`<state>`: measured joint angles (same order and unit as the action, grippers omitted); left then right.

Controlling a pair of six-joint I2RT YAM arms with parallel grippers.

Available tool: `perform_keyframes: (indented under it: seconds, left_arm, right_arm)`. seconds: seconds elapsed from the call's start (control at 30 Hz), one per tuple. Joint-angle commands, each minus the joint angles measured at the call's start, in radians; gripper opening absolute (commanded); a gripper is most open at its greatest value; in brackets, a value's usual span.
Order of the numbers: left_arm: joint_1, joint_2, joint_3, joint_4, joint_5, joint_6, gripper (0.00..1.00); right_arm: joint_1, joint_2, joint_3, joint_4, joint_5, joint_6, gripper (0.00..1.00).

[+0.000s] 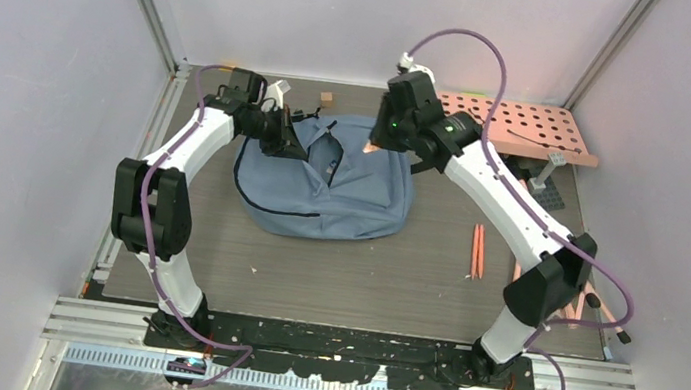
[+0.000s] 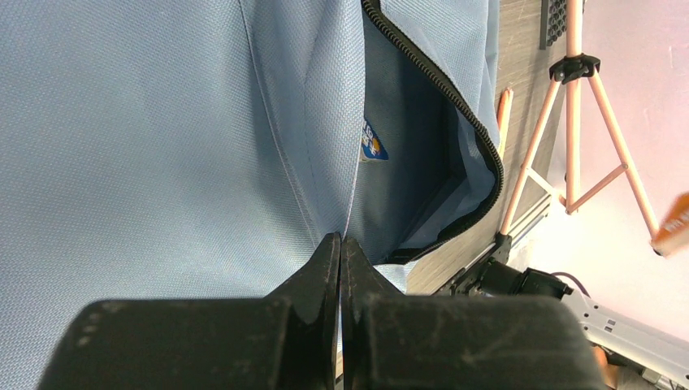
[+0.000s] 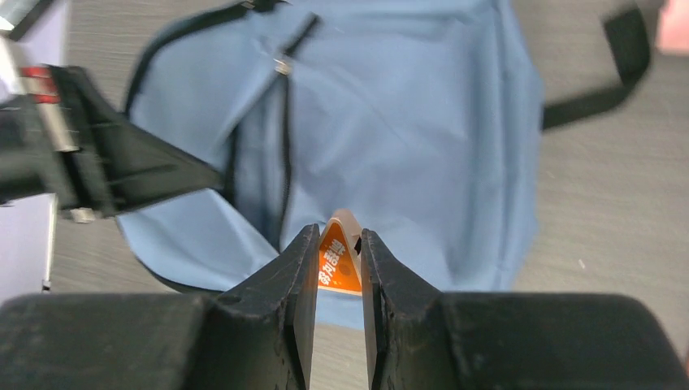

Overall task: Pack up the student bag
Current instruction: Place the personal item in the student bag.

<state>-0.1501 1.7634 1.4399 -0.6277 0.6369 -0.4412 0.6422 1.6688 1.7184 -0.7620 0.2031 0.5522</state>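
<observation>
student bag (image 1: pixel 322 192), right gripper (image 3: pixel 337 237) holding orange-labelled item (image 3: pixel 338 266)

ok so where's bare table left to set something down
Widest bare patch: the table between the student bag and the near edge. A narrower strip lies between the bag and the two orange pencils. Crowded: the far right corner, around the pegboard.

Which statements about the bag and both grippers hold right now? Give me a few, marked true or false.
1. The left gripper is clamped on fabric of the student bag. True.
2. The right gripper is empty. False: it holds a small orange-labelled item above the bag.
3. The bag's zipper is closed. False: it gapes open beside the left gripper.
4. Orange pencils lie on the table to the bag's right. True.
</observation>
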Motion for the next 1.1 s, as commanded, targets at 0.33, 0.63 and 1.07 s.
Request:
perform_keyframes:
  seconds: [0.33,0.63,1.07]
  left_arm:
    - [0.015,-0.023,0.038,0.008,0.042,-0.005,0.00]
    - [0.015,-0.021,0.039,0.013,0.042,-0.008,0.00]
    - [0.015,-0.022,0.037,0.016,0.043,-0.008,0.00]
  right_arm:
    - [0.141,0.441,0.556,-0.102,-0.088,-0.298,0.03]
    - [0.143,0.507,0.600,-0.189,-0.036,-0.334,0.20]
    - [0.143,0.501,0.602,-0.180,-0.050,-0.334,0.41]
